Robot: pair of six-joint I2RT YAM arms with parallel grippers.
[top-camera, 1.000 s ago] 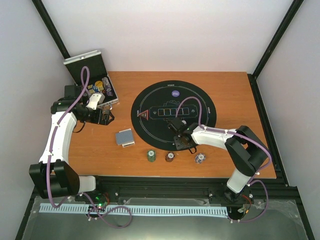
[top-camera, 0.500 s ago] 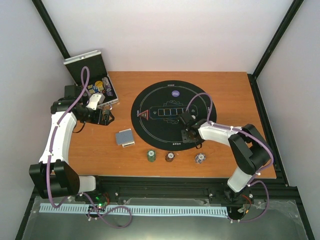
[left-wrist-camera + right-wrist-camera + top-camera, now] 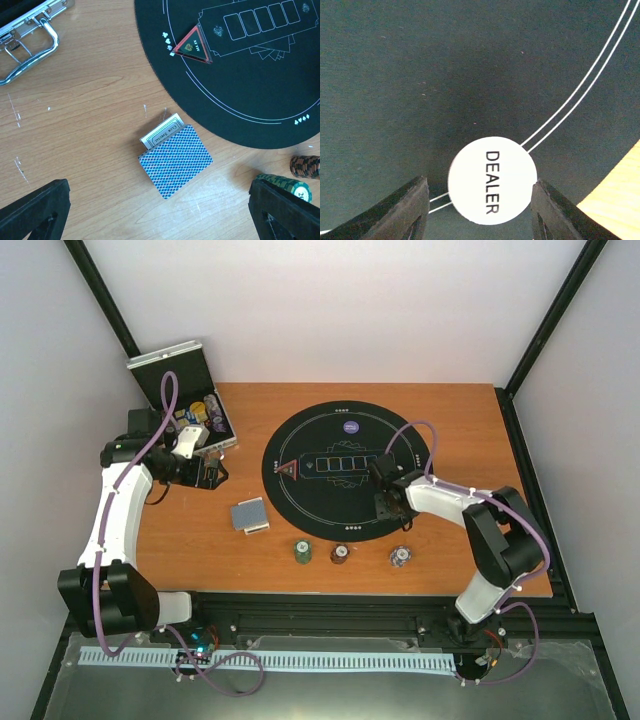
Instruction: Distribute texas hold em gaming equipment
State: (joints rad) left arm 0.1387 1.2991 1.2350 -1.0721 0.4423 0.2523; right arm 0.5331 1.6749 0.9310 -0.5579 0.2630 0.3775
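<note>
Dealer disc (image 3: 492,180) lies flat near the black mat's (image 3: 395,75) 4 o'clock edge, between the right tool's (image 3: 479,205) parted jaws, not gripped. Open further first, then move away. Left tool (image 3: 160,215) hangs wide open above the deck (image 3: 175,160).

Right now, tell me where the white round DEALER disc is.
In the right wrist view the white DEALER disc lies on the black round mat, across its double white line near the mat's edge, between the fingers of the right end effector.
</note>
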